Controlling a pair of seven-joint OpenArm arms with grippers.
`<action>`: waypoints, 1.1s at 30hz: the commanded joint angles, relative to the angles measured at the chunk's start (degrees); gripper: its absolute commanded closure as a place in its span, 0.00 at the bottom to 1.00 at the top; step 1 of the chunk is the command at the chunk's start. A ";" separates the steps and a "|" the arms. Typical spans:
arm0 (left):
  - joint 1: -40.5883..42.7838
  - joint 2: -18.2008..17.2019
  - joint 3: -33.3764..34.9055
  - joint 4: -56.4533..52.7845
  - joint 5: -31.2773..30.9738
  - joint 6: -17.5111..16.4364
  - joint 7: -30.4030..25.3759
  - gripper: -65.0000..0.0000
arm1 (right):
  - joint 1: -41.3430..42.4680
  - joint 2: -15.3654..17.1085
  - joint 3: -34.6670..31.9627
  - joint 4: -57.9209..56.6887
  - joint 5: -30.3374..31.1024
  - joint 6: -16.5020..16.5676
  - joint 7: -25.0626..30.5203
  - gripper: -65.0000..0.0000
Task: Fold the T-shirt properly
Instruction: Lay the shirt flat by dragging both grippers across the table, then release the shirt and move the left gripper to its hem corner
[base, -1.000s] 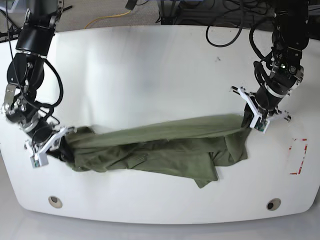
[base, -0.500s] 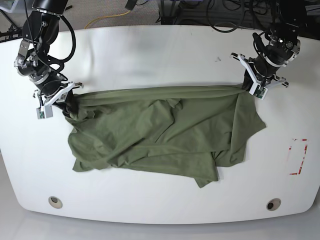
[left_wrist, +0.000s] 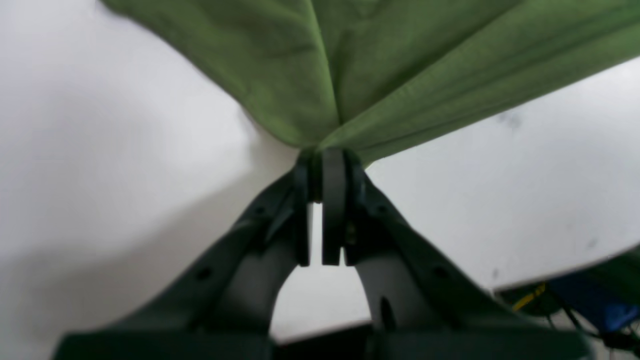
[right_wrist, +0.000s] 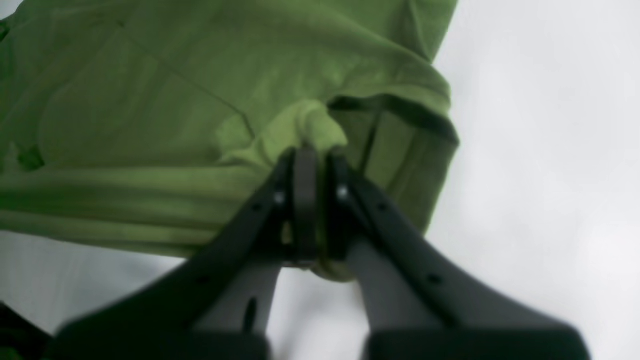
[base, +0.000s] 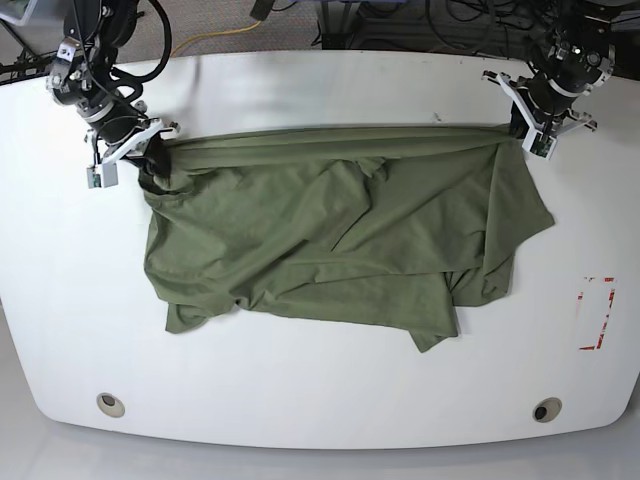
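The T-shirt (base: 340, 240) is lying across the middle of the white surface (base: 300, 90), its far edge pulled into a taut line between the two arms while the near part is sagging in loose wrinkles and a rumpled flap toward the front. The left gripper (base: 528, 125), at the far corner on the base view's right, is pinching one end of that edge with its jaws closed tight on the cloth, as the wrist view is showing with fabric fanning out from the tips. The right gripper (base: 148, 160), on the base view's left, is likewise clamping a bunched wad of cloth with its jaws closed down on it; which part of the shirt that is seems unclear, as the wrist picture is blurred. The step in hand is probably spreading the shirt flat. Doing it well means keeping both grips firm, the tension even, and laying the edge down straight so wrinkles are smoothing out.
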 joint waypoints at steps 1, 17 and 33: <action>0.72 -0.70 -0.51 0.93 0.75 0.80 -0.54 1.00 | -1.13 0.30 0.62 1.21 0.37 -0.14 1.73 1.00; 2.30 2.38 -3.15 0.58 0.75 0.80 -3.79 0.98 | -9.22 -0.05 0.71 1.21 11.63 -0.14 1.73 0.52; -0.25 2.38 -9.39 0.93 -8.30 -5.18 -5.90 0.63 | -5.09 0.91 4.31 0.68 12.59 -0.58 1.64 0.36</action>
